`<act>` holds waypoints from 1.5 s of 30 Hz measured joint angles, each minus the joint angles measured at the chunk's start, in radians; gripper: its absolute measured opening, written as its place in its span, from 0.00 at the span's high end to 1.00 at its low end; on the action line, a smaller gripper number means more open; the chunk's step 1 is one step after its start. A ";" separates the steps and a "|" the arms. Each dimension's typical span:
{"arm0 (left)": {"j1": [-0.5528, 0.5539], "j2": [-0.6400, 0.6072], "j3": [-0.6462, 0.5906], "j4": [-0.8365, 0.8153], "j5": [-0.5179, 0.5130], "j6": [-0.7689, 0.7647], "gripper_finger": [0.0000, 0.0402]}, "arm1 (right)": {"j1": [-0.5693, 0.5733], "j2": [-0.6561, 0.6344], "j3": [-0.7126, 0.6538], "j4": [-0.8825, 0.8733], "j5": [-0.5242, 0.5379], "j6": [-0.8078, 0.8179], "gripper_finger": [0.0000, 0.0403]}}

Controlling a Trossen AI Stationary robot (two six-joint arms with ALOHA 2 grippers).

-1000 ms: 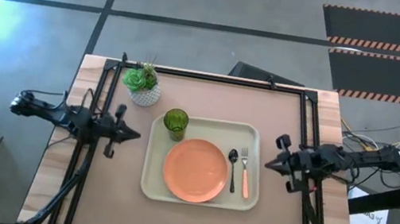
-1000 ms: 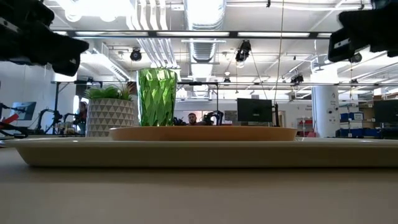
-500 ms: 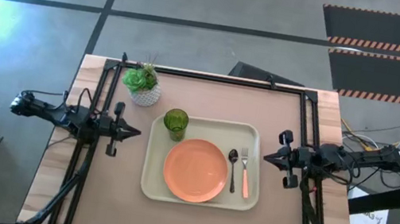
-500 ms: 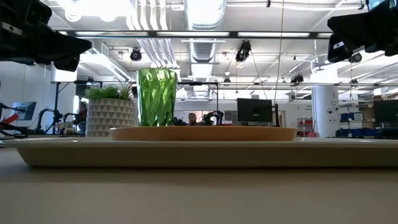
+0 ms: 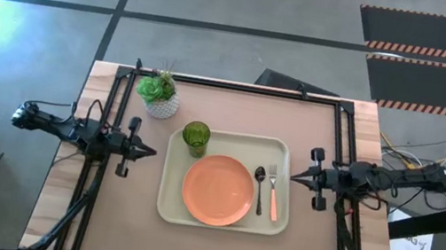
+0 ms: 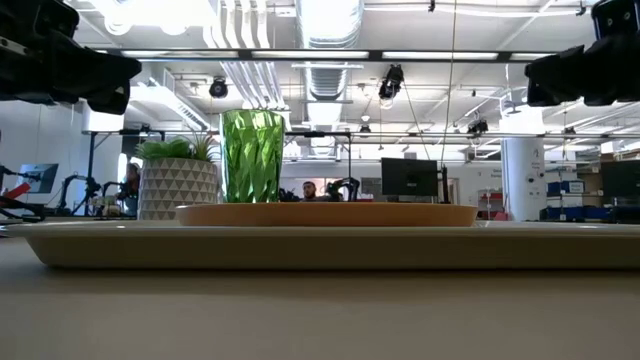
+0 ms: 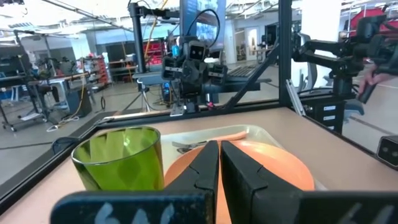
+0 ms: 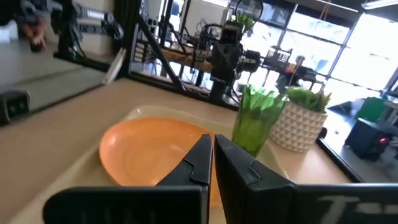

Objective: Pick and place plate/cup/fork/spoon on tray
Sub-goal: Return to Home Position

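1. Your tray (image 5: 165, 206) sits near the middle of the table (image 5: 234, 109), with its long sides running parallel to the table's far and near edges.
2. You have the plate (image 5: 217, 190) lying flat on the tray, roughly central and a little toward the tray's near edge; from the low view (image 6: 325, 214) it rests level above the tray's rim (image 6: 320, 245).
3. Your cup (image 5: 195, 137) stands upright in the tray's far left corner, just beside the plate but apart from it; the left wrist view (image 7: 118, 158) shows it close in front of that arm.
4. The spoon (image 5: 259, 187) and the fork (image 5: 272, 193) lie side by side along the tray's right edge, handles toward the near edge, the spoon nearer the plate.
5. A white pot with a green plant (image 5: 159, 94) stands off the tray, toward the table's far left corner.
6. Your left gripper (image 5: 150, 151) hovers over the table just left of the tray, fingers pressed together and holding nothing.
7. Your right gripper (image 5: 291, 177) hovers just right of the tray, pointing at it, fingers likewise closed on nothing.
8. You can see a person (image 6: 308, 190) in the room far behind the table.
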 joint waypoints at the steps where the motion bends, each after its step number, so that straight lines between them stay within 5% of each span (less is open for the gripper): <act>1: 0.000 0.002 0.000 -0.001 0.003 0.000 1.00 | -0.004 -0.007 0.000 -0.013 0.001 -0.018 0.98; 15: 0.000 0.034 -0.002 -0.010 0.009 0.003 1.00 | -0.061 -0.099 0.004 -0.156 -0.007 -0.212 0.98; 33: 0.010 0.106 -0.003 -0.004 -0.009 -0.103 1.00 | -0.187 -0.099 0.005 -0.135 -0.260 0.007 0.98; 40: 0.025 0.123 -0.003 -0.003 -0.014 -0.103 1.00 | -0.259 -0.097 0.005 -0.136 -0.249 0.093 0.98; 45: 0.025 0.134 -0.003 -0.002 -0.014 -0.103 1.00 | -0.273 -0.097 0.002 -0.143 -0.119 0.130 0.98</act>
